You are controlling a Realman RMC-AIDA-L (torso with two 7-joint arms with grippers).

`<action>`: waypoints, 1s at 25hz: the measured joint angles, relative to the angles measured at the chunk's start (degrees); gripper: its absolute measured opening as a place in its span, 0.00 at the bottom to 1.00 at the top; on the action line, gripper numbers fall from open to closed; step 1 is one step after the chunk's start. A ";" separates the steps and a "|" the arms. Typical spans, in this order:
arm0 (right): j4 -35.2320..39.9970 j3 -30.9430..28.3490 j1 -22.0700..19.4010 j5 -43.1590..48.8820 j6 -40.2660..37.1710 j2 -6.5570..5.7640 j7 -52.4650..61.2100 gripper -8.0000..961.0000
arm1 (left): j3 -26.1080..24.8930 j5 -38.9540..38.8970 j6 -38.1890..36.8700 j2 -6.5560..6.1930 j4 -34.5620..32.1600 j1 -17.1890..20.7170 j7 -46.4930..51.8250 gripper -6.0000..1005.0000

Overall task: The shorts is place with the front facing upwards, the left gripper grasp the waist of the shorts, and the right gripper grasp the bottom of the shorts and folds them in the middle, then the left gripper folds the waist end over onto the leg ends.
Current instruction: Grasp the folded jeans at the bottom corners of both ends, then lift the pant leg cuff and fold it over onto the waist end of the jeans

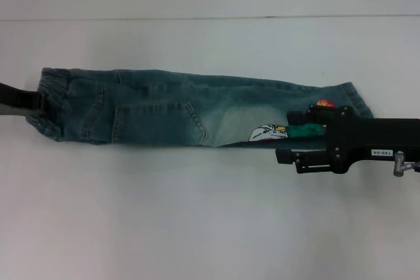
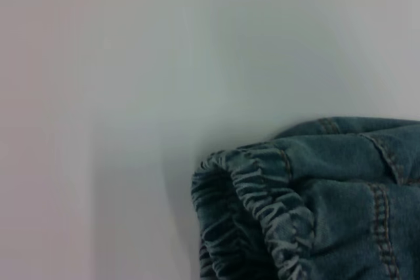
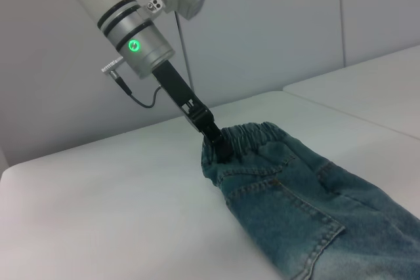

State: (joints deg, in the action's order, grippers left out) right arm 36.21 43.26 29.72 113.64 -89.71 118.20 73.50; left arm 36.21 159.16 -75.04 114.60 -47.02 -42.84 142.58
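The shorts (image 1: 164,113) lie flat across the white table, folded lengthwise into one long strip. Their waist (image 1: 56,96) is at the left and the leg ends (image 1: 354,96) at the right. My left gripper (image 1: 38,101) reaches in from the left edge. In the right wrist view the left gripper (image 3: 220,147) is shut on the puckered waist (image 3: 252,137). That band (image 2: 262,188) shows low in the left wrist view. My right gripper (image 1: 289,137) hovers over the strip's front edge by the cartoon print (image 1: 266,133), with its fingers apart and nothing held.
The white table (image 1: 197,214) stretches in front of and behind the shorts. A seam (image 1: 210,18) runs across its far side. A grey wall (image 3: 262,24) stands behind the left arm (image 3: 134,27).
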 joint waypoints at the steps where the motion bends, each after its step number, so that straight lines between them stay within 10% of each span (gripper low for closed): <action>1: 0.00 0.00 -0.01 0.00 0.08 0.02 -0.04 0.93 | 0.00 0.00 -0.05 0.00 -0.02 0.00 -0.02 0.05; 5: -0.29 -0.49 -0.07 -0.21 2.15 0.23 0.25 0.93 | 0.00 -0.37 -0.98 0.01 -0.22 0.00 -0.23 0.05; 25: -1.32 0.42 -0.05 0.09 3.67 0.53 -0.76 0.14 | 0.00 -2.91 -3.57 0.27 -3.08 0.48 -1.00 0.07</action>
State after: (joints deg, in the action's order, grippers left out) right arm 34.89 43.68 29.67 113.73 -86.04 118.73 72.73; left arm 36.21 156.25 -78.61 114.87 -50.10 -42.36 141.58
